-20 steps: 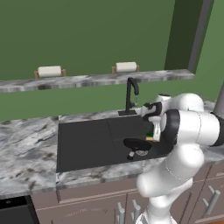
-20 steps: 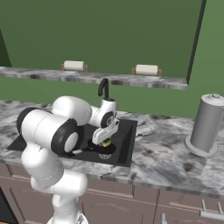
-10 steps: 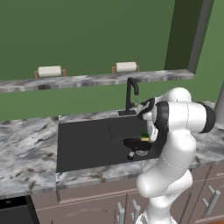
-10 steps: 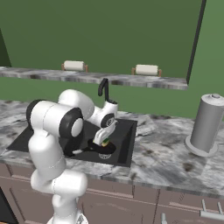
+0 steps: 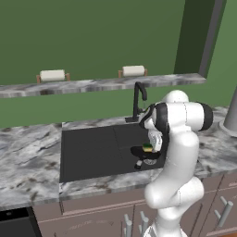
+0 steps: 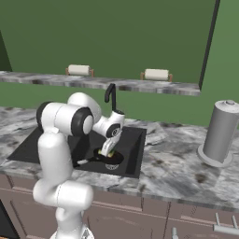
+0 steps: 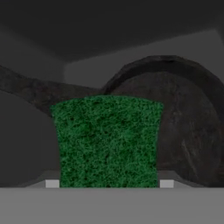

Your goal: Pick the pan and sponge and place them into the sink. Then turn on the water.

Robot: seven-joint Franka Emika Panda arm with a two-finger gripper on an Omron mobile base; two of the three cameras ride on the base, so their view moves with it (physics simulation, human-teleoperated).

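The black sink (image 5: 92, 150) (image 6: 133, 142) is set in the grey marbled counter. The black pan (image 5: 142, 154) (image 6: 113, 159) (image 7: 188, 122) lies on the basin floor at its right end, with its thin handle (image 5: 138, 165) pointing toward the front. My gripper (image 5: 149, 146) (image 6: 108, 151) (image 7: 109, 183) hangs just above the pan, shut on the sponge (image 5: 147, 148) (image 7: 107, 140), whose green scrub face is toward the hand camera. The tall black faucet (image 5: 138, 99) (image 6: 111, 95) stands behind the basin, and no water runs from it.
A grey cylindrical canister (image 6: 219, 133) stands on the counter to the right of the sink. A marbled shelf (image 5: 92, 85) with two paper rolls runs along the green wall behind. My white arm leans over the basin's right front corner.
The gripper with the sponge has moved a little left and down, closer over the pan. The arm's elbow has swung upright. The pan has not moved.
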